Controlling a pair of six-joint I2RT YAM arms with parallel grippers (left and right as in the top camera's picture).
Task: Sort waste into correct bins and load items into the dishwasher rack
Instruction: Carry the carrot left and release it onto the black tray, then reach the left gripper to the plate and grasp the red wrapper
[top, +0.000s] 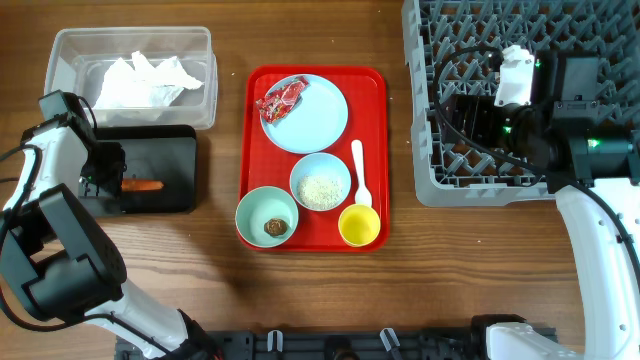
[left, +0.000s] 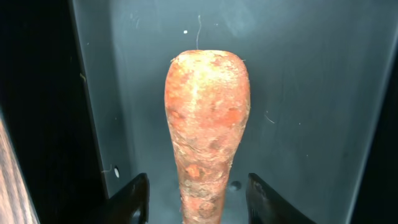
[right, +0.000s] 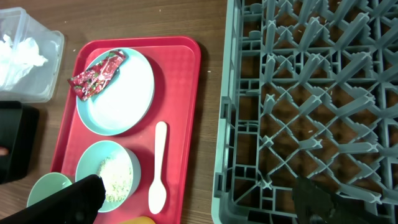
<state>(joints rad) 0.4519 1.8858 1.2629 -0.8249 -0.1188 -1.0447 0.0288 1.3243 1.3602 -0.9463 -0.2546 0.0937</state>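
Observation:
The small orange carrot (top: 146, 184) lies in the black tray (top: 175, 150). In the left wrist view the carrot (left: 208, 118) lies between my left gripper's (left: 196, 182) open fingers, which do not touch it. The crumpled white napkin (top: 145, 80) lies in the clear tub (top: 205, 60). The red snack wrapper (top: 279, 99) lies on the pale-blue plate (top: 315, 125). One mint bowl (top: 320, 181) holds rice, and the other (top: 266, 216) holds the brown lump. The yellow cup (top: 359, 225) and white spoon (top: 361, 175) are beside them. My right gripper (right: 199, 196) is open and empty over the left edge of the dishwasher rack (top: 430, 190).
The plate, bowls, cup and spoon sit on a flat red serving tray (top: 375, 100) at the table's middle. The right arm's body (top: 520, 110) hangs over the rack. A strip of bare wood (right: 214, 124) separates the tray from the rack.

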